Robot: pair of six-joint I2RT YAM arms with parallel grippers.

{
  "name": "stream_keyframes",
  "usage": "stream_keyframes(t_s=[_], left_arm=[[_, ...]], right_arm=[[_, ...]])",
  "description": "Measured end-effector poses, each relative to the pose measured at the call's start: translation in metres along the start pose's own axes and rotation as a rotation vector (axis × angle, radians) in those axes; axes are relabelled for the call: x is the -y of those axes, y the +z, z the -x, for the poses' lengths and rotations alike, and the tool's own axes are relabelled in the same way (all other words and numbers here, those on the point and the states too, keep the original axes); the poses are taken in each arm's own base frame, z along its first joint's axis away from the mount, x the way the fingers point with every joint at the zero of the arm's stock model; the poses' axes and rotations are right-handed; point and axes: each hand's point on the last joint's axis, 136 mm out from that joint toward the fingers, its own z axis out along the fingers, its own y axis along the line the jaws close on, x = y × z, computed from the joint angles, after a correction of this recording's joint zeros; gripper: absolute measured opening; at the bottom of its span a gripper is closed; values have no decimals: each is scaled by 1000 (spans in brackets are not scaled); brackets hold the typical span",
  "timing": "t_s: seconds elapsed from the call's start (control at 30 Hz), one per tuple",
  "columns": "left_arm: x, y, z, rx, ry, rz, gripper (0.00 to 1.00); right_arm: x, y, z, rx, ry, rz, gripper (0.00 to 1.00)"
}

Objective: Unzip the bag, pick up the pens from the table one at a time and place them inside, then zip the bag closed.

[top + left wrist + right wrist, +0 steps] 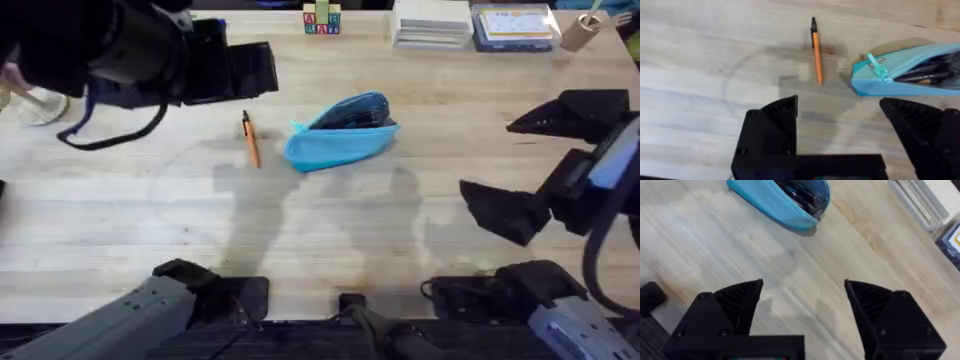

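The bag was seen unzipped (dark pens inside); the orange pen remained, awaiting the spread left hand.

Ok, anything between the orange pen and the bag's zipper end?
No. In the left wrist view only bare table separates the orange pen from the open bag.

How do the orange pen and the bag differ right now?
The orange pen is thin, straight and rigid-looking; the bag is wide, soft and light blue. The pen lies bare on the table; the bag sits unzipped with dark items inside. Both rest on the tabletop, apart, untouched by either gripper.
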Motion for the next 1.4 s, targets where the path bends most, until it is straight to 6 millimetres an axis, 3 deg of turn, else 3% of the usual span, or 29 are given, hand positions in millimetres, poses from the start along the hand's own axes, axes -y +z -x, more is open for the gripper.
stream_keyframes(t_s=[0.17, 0.53, 0.73, 1.2, 1.4], left_arm=[[-7, 22, -19, -60, -107, 41, 993], [-6, 65, -39, -87, -176, 58, 993], [-2, 80, -31, -85, -194, 59, 993], [-1, 137, -34, -224, -203, 91, 993], [-10, 155, -34, -276, -225, 77, 994]], right_arm=[[0, 0, 0, 0, 0, 0, 996], [0, 0, 0, 0, 0, 0, 997], [0, 0, 0, 0, 0, 0, 997], [0, 0, 0, 0, 0, 0, 996], [0, 0, 0, 0, 0, 0, 997]])
